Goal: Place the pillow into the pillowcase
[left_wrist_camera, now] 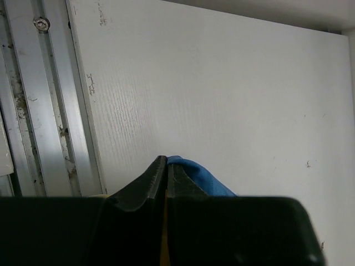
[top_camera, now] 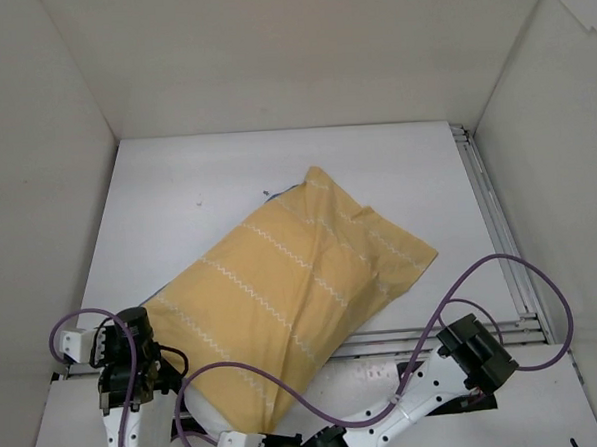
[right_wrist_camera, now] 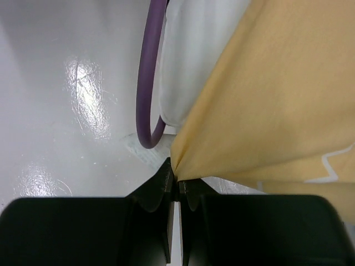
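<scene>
The pillowcase (top_camera: 292, 284) lies slantwise on the table, plain yellow-orange face up with white zigzag lines, bulging as if filled. My left gripper (top_camera: 142, 327) is at its near left corner. In the left wrist view this gripper (left_wrist_camera: 166, 160) is shut on the fabric, with blue cloth (left_wrist_camera: 199, 177) at the tips. My right gripper (top_camera: 194, 424) is at the near end of the case. In the right wrist view it (right_wrist_camera: 176, 176) is shut on a corner of the yellow fabric (right_wrist_camera: 277, 83). A white rounded edge, seemingly the pillow (right_wrist_camera: 186, 61), shows beside that fabric.
An aluminium rail (top_camera: 499, 233) runs along the table's right side and another (top_camera: 404, 333) along its near edge; it also shows in the left wrist view (left_wrist_camera: 33, 111). White walls enclose the table. A purple cable (right_wrist_camera: 147, 83) loops close to my right gripper.
</scene>
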Action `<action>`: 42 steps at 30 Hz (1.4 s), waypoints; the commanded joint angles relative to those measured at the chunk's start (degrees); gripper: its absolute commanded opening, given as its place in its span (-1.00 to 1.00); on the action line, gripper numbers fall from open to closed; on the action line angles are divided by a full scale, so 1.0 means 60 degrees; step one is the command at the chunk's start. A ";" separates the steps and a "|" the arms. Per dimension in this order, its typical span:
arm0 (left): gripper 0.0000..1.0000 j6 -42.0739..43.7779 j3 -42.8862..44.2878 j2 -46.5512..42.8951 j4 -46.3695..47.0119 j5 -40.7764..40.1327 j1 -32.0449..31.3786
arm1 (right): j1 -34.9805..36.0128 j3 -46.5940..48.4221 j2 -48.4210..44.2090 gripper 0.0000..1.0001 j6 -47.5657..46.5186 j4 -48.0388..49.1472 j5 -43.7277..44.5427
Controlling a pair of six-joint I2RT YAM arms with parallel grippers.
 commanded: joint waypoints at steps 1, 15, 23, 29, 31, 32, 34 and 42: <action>-1.00 -0.0735 0.0702 0.0473 0.0367 -0.2011 0.0146 | 0.0697 0.0771 -0.0392 -1.00 0.0129 0.0603 -0.0537; -1.00 0.5527 0.0799 0.3675 0.9004 0.2966 -0.0044 | -0.2802 -0.0987 -0.2940 -1.00 0.0351 0.0793 0.0958; -1.00 0.7284 0.5105 0.9700 0.9492 0.5137 -0.1244 | -0.6446 -0.1163 -0.4143 -1.00 -0.1331 0.1715 -0.0635; -1.00 0.8838 0.9844 1.1853 0.7007 0.5767 -0.2035 | -1.0723 -0.0055 -0.4555 -1.00 -0.2242 0.2331 -0.4544; -1.00 0.9294 1.1213 1.2569 0.5955 0.5855 -0.2036 | -1.1835 0.0664 -0.4350 -1.00 -0.2636 0.2302 -0.5673; -1.00 0.9440 1.2539 1.2791 0.5629 0.6189 -0.2036 | -1.2262 0.1364 -0.4306 -1.00 -0.2725 0.2273 -0.6010; -1.00 0.9646 1.3923 1.3435 0.4738 0.6832 -0.1761 | -1.3125 0.2289 -0.3999 -1.00 -0.2858 0.1995 -0.6876; -1.00 0.9441 1.9291 1.4539 0.2519 0.7191 -0.1276 | -1.4624 0.7037 -0.3528 -1.00 -0.2843 0.0603 -0.8330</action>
